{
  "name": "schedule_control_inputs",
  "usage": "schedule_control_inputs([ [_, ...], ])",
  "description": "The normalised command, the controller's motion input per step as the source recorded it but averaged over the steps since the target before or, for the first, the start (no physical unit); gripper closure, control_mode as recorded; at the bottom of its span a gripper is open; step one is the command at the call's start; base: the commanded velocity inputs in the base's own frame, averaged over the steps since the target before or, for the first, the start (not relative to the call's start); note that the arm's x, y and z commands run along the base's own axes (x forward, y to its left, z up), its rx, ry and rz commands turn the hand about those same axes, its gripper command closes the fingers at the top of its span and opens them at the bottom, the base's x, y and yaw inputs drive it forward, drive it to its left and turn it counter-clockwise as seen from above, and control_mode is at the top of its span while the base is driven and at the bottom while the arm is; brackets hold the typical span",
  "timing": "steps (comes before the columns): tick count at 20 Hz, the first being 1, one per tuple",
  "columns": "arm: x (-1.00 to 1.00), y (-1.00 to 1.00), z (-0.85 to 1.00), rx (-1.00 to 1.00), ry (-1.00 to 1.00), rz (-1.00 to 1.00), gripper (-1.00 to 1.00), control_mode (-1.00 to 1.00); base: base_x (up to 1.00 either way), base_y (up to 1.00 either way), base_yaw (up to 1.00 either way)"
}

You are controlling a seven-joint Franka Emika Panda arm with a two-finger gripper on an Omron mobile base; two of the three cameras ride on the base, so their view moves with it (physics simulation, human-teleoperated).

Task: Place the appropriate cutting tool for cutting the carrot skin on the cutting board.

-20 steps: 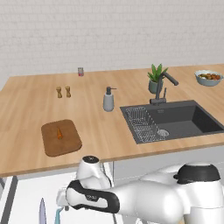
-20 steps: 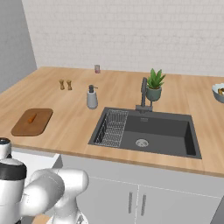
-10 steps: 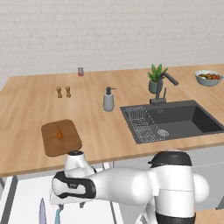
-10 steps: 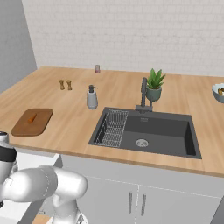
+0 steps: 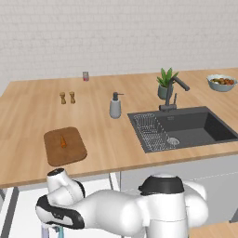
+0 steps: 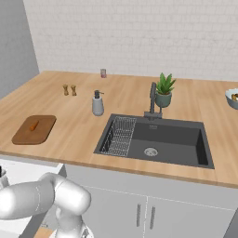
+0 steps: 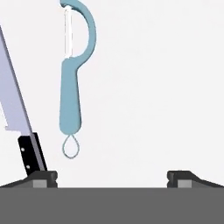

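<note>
The arm has been swung lower and left, below the counter edge. The gripper (image 7: 112,177) is held wide open over the peeler (image 7: 73,74), beside the knife (image 7: 17,113); the cutting board (image 5: 69,151) awaits it.

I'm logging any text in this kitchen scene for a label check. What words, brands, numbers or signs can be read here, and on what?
None: no readable text anywhere.
The soap dispenser and the small red-banded jar carry no legible label.
The peeler, the knife and the cutting board are plain, without marks.
</note>
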Motion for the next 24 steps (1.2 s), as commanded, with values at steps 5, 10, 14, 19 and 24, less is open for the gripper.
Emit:
schedule_control_inputs([
  [5,0.05,-0.01,-0.29,-0.02,-0.04,0.0,-1.0,-1.0,0.0,0.0,0.0],
  [10,0.13,0.0,-0.37,0.0,0.0,0.0,-1.0,-1.0,0.0,0.0,0.0],
  [14,0.07,0.03,-0.23,0.0,-0.01,0.0,-1.0,-1.0,0.0,0.0,0.0],
  [19,0.01,0.23,-0.34,-0.01,0.0,0.0,-1.0,-1.0,0.0,0.0,0.0],
  [24,0.0,0.28,-0.37,-0.01,0.0,0.0,-1.0,-1.0,0.0,0.0,0.0],
])
